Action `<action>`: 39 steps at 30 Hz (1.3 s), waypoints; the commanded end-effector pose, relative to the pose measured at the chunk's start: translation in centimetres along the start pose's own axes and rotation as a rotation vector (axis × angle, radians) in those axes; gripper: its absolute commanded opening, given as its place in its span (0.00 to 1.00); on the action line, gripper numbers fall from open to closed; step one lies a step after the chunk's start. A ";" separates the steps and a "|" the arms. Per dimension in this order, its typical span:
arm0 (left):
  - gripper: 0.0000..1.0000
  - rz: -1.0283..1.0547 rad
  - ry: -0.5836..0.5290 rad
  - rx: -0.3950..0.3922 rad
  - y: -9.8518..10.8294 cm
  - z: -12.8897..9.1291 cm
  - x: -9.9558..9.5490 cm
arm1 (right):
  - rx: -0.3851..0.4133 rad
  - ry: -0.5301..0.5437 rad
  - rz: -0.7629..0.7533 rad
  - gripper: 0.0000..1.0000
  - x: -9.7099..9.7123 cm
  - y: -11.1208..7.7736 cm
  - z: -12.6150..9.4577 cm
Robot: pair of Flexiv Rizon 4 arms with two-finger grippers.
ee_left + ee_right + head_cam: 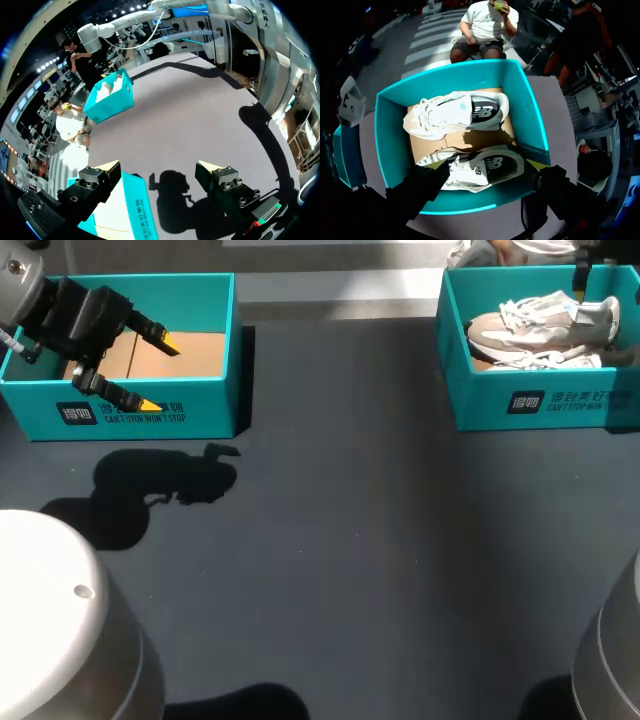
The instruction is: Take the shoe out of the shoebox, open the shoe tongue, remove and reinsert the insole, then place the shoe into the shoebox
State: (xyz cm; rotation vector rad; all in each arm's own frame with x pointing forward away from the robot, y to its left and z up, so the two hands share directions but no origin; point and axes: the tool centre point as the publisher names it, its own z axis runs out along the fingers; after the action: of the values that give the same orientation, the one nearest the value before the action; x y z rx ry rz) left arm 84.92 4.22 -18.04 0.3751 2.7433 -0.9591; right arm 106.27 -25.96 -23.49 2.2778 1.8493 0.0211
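My right gripper (487,165) hangs directly over the teal shoebox (530,115) at the table's far right, fingers spread wide and gripping nothing. Two pale sneakers stand upright on the cardboard floor of that box; the nearer sneaker (480,170) sits just under and between my fingertips, the farther sneaker (455,115) lies beyond it. In the head view the box (540,405) and the shoes (545,325) show; the right gripper itself is partly in sight there.

My left gripper (150,370) is parked over the second teal box (120,415) at the far left, also released, one finger inside the wall and one outside it. I see only bare cardboard in what shows of that box.

Shoes in the box fit either stage: about to be lifted out, or just put back after the insole work. I can't judge which, so I won't commit to a descent.
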 end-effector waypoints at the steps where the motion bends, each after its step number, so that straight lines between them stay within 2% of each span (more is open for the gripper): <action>1: 1.00 -0.734 -0.104 -0.145 0.2 -0.9 -2.0 | 0.014 0.020 -0.029 1.00 0.0 -2.8 -1.3; 4: 1.00 -0.971 -0.184 -0.200 0.9 -1.3 -2.9 | 0.054 0.014 -0.102 1.00 0.8 -4.9 -1.8; 6: 1.00 -1.047 -0.289 -0.279 0.9 -1.5 -3.2 | 0.059 0.016 -0.133 1.00 1.1 -6.4 -2.3; 7: 1.00 -1.037 -0.382 -0.310 1.0 -1.6 -3.4 | 0.057 0.047 -0.152 1.00 1.3 -7.3 -2.7; 9: 1.00 -1.037 -0.382 -0.310 1.0 -1.6 -3.4 | 0.049 0.062 -0.192 1.00 2.1 -9.7 -3.8; 20: 1.00 -1.037 -0.382 -0.310 1.0 -1.6 -3.4 | 0.049 0.062 -0.192 1.00 2.1 -9.7 -3.8; 21: 1.00 -1.104 -0.391 -0.343 1.2 -1.1 -3.1 | 0.049 0.062 -0.192 1.00 2.1 -9.7 -3.8; 23: 1.00 -1.297 -0.295 -0.386 1.0 -0.9 -2.5 | 0.049 0.062 -0.192 1.00 2.1 -9.7 -3.8; 24: 1.00 -1.396 -0.267 -0.361 0.8 -0.9 -2.0 | 0.074 0.053 -0.189 1.00 2.0 -9.9 -3.5; 25: 1.00 -1.465 -0.285 -0.374 0.6 -0.9 -1.8 | 0.083 0.050 -0.189 1.00 1.9 -10.1 -3.5; 26: 1.00 -1.480 -0.295 -0.425 0.7 -0.6 -1.5 | 0.089 0.060 -0.182 1.00 1.8 -10.5 -3.5; 29: 1.00 -1.632 -0.291 -0.450 0.8 -0.4 -1.1 | 0.099 0.083 -0.167 1.00 1.6 -12.3 -3.6; 30: 1.00 -1.674 -0.293 -0.438 0.9 -0.4 -1.1 | 0.109 0.081 -0.157 1.00 1.5 -12.9 -3.6; 37: 1.00 -1.917 -0.256 -0.497 1.5 0.7 -2.0 | 0.091 0.105 -0.149 1.00 1.3 -16.8 -3.7; 39: 1.00 -1.970 -0.248 -0.485 1.9 0.9 -2.2 | 0.088 0.108 -0.134 1.00 1.0 -17.6 -3.7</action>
State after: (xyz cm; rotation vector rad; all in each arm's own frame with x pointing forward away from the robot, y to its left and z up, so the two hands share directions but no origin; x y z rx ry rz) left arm 86.40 5.25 -18.93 -1.4960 2.6076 -0.6210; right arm 91.24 -20.90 -22.85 2.2722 2.1248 -0.0244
